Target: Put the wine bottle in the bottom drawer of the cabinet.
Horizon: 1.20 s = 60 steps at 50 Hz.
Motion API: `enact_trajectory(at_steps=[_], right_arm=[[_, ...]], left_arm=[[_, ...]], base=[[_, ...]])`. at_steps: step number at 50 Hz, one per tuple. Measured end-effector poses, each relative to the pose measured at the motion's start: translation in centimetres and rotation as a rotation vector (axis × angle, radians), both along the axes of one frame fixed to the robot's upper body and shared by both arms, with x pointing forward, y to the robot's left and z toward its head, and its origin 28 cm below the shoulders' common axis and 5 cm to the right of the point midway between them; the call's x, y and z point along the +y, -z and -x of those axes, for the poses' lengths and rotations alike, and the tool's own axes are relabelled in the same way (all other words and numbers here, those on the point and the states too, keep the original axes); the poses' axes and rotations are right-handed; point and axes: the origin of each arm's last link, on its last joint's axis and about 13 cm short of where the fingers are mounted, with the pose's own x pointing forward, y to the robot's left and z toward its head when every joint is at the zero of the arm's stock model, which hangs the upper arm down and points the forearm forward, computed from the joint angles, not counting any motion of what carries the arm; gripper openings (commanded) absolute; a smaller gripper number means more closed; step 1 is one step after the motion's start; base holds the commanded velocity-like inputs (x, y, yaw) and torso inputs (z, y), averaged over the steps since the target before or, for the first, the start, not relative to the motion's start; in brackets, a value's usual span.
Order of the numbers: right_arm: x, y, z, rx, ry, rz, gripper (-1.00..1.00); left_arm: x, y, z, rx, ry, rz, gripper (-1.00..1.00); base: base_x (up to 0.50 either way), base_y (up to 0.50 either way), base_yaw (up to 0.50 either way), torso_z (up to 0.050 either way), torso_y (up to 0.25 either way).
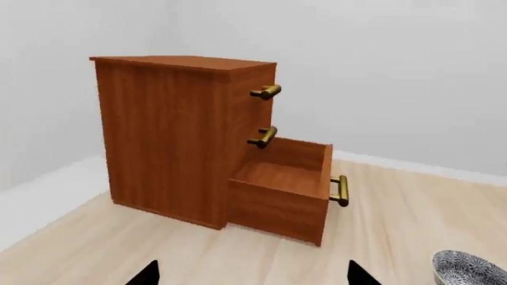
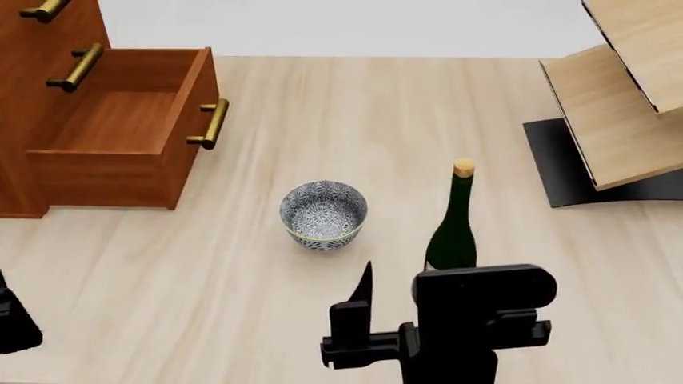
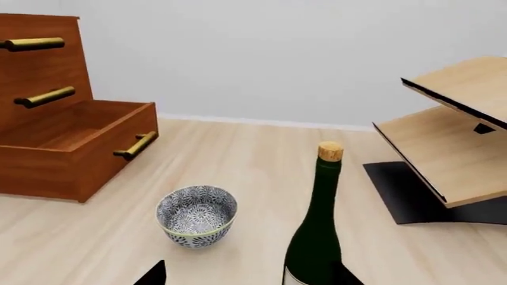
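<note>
Step I'm on: closing in on the wine bottle with my right gripper, I'd say. Not grabbed yet.

Bottle: upright on the table, cork up, just right of the patterned bowl and not touching it. It's well apart from the cabinet, with the pale rack off to the other side.

Right gripper: jaws spread wide, nothing held. In the right wrist view the bottle sits over by the right-hand one of the two dark finger tips, so I'm not lined up nicely yet.

Left gripper: only its finger tips peek into the left wrist view, set wide apart, empty, facing the cabinet.

Bottom drawer: already pulled out, inside looks bare, brass handle facing the room.

How I'd do it: clamp on the fat lower body rather than the skinny neck, keep the jaws level so the thing doesn't tip, squeeze slowly.

Watch out: the bowl is close on the side toward the drawer, so lift up and over it first.

Drawer fit: the bottle looks tall for it, so probably lay it down inside.
</note>
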Motion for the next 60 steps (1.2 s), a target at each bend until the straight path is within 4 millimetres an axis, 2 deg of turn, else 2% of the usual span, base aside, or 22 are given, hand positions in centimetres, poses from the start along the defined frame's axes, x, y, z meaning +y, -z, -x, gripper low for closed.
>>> enact_trajectory(at_steps=[11, 31, 46, 60], right_arm=[[-0.3, 0.1, -0.2, -0.007, 0.014, 0.007, 1.0], [-0.6, 0.2, -0.4, -0.016, 0.022, 0.021, 1.0], [-0.7, 0.5, -0.5, -0.009, 0.017, 0.031, 1.0], [-0.8, 0.7, -0.7, -0.002, 0.016, 0.036, 1.0]], left_arm=[[2.6, -0.5, 1.3, -0.21, -0.109, 0.224, 1.0], [7.4, -1.2, 5.1, -0.648, -0.342, 0.45, 1.0], [9.4, -1.3, 8.6, -0.967, -0.479, 0.596, 1.0], [10.7, -1.0, 10.6, -1.126, -0.579, 0.725, 1.0]], base=[[0.0, 0.0, 0.0, 0.0, 0.0], [0.0, 0.0, 0.0, 0.0, 0.0], [0.0, 0.0, 0.0, 0.0, 0.0], [0.0, 0.0, 0.0, 0.0, 0.0]])
